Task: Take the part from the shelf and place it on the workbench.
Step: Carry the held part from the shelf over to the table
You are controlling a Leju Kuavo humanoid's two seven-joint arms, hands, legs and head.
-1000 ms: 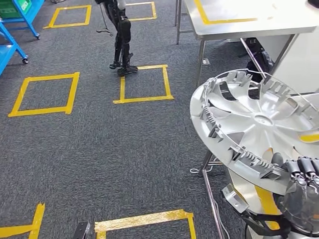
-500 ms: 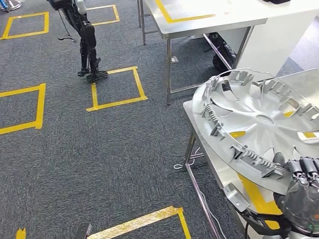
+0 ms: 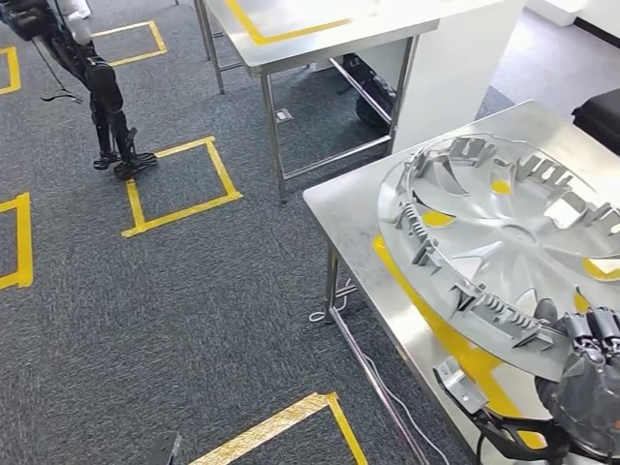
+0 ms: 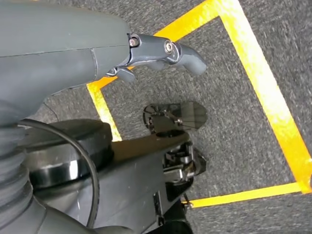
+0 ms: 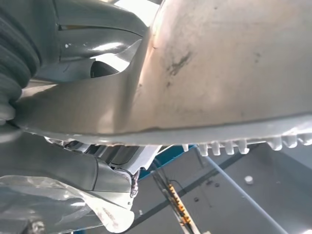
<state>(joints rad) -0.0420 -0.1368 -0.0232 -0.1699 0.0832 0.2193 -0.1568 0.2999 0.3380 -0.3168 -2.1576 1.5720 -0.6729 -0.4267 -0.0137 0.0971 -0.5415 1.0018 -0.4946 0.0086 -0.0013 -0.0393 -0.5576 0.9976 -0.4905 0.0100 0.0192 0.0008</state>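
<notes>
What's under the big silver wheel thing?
Under the wheel cover lies a shiny metal workbench with a yellow tape line. The right robot hand grips its near rim. The tabletop beneath its middle is mostly hidden, with yellow tape peeking through the gaps.

The wheel cover [image 3: 505,232] is uniform silver-grey, with yellow showing through its openings. The workbench [image 3: 351,218] beneath it has a bare brushed-steel top crossed by a yellow tape stripe [image 3: 439,325]. The right hand [image 3: 585,373] is dark grey with black fingers. The second table [image 3: 293,34] is pale steel, also marked with a yellow line. The carpet [image 3: 219,291] is dark grey with a fine speckle, bearing yellow tape squares [image 3: 179,189]. Another robot's legs [image 3: 109,107] are black. In the left wrist view, the left hand [image 4: 110,53] is plain dark grey over the same grey carpet and orange-yellow tape.
</notes>
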